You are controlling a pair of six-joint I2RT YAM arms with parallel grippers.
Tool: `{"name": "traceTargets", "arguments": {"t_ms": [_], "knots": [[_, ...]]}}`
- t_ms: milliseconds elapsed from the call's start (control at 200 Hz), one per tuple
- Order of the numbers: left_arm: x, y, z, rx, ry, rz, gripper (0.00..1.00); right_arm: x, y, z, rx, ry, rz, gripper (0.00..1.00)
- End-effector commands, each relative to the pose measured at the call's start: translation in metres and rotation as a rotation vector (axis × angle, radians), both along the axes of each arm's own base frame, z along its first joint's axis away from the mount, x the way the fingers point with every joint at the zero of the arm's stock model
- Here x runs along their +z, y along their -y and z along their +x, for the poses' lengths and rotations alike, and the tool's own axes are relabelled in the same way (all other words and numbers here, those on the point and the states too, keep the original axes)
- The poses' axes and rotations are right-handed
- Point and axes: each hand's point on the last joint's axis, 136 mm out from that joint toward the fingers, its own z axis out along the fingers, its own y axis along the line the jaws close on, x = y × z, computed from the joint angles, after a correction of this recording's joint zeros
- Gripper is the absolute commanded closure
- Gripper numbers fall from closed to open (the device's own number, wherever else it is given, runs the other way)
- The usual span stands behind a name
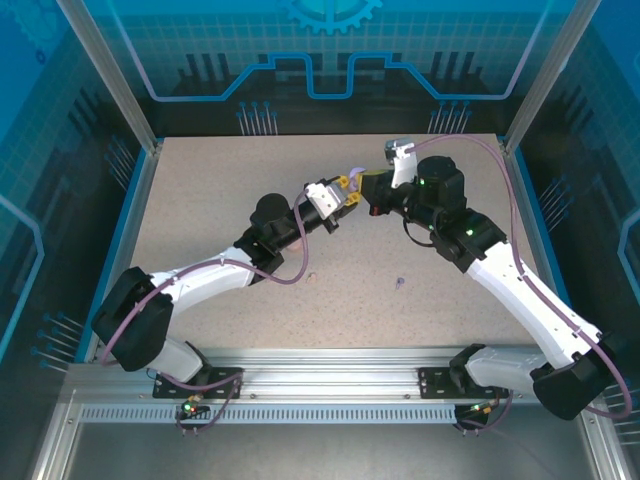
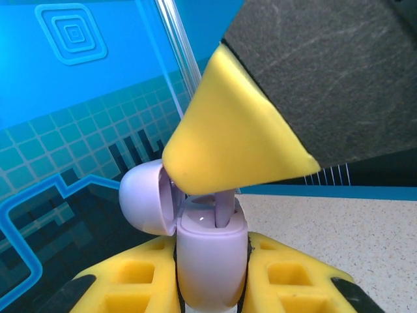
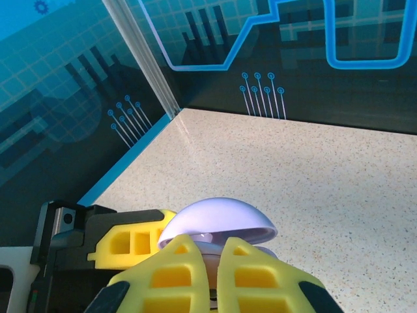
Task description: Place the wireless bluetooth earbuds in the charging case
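A pale purple charging case [image 2: 210, 274] stands upright between my left gripper's [image 2: 212, 242] yellow fingers, which are shut on it. Its lid [image 2: 144, 199] is swung open to the left. A purple earbud's stem [image 2: 223, 210] reaches down into the case's right socket, its top hidden under my right gripper's yellow finger [image 2: 234, 137]. In the right wrist view my right gripper [image 3: 213, 251] is shut, a pale sliver of the earbud between its fingers, with the open lid [image 3: 218, 218] just beyond. The two grippers meet above the table's middle [image 1: 352, 190].
Two loose earbuds lie on the speckled table: a purple one [image 1: 400, 283] and a pale pink one [image 1: 310, 277], both nearer the arm bases. Blue glass walls and metal posts [image 1: 140, 120] close in the table's back and sides.
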Motion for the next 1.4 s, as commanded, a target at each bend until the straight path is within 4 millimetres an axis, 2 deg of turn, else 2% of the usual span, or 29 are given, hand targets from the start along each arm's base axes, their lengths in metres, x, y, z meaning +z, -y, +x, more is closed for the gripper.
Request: {"name": "traceTargets", "arguments": {"t_ms": [0,205,295,335,390,590,870,1035,1115,1235,1296,1396], "knots": [[0.050,-0.002,-0.011,-0.020,0.099,-0.094,1.00,-0.020,-0.016,-0.013,0.110,-0.048,-0.049,0.96],[0.053,-0.003,-0.010,-0.016,0.089,-0.112,1.00,-0.039,-0.019,-0.011,0.127,-0.092,-0.090,0.95],[0.049,-0.002,-0.009,-0.016,0.076,-0.108,1.00,-0.039,-0.019,-0.010,0.120,-0.100,-0.091,0.90],[0.046,-0.001,-0.009,-0.017,0.069,-0.105,1.00,-0.036,-0.018,-0.011,0.116,-0.097,-0.087,0.86],[0.043,-0.001,-0.008,-0.018,0.060,-0.101,1.00,-0.029,-0.016,-0.011,0.105,-0.096,-0.078,0.73],[0.024,0.001,-0.004,-0.013,0.012,-0.095,1.00,0.003,-0.009,-0.013,0.078,-0.079,-0.025,0.47],[0.011,0.000,-0.001,-0.007,-0.030,-0.098,1.00,0.045,0.006,-0.019,0.053,-0.062,0.100,0.27],[0.009,-0.002,-0.002,-0.001,-0.040,-0.105,1.00,0.056,0.026,-0.016,-0.015,-0.087,0.172,0.24],[0.010,-0.003,-0.003,0.003,-0.040,-0.110,1.00,0.053,0.039,-0.013,-0.073,-0.105,0.175,0.23],[0.011,-0.006,-0.003,0.011,-0.040,-0.113,1.00,0.030,0.062,-0.007,-0.185,-0.185,0.150,0.23],[0.012,-0.008,-0.004,0.017,-0.043,-0.117,1.00,0.010,0.076,-0.006,-0.261,-0.239,0.110,0.23],[0.010,-0.013,-0.007,0.028,-0.048,-0.117,1.00,-0.037,0.102,-0.009,-0.396,-0.358,-0.002,0.23]]}}
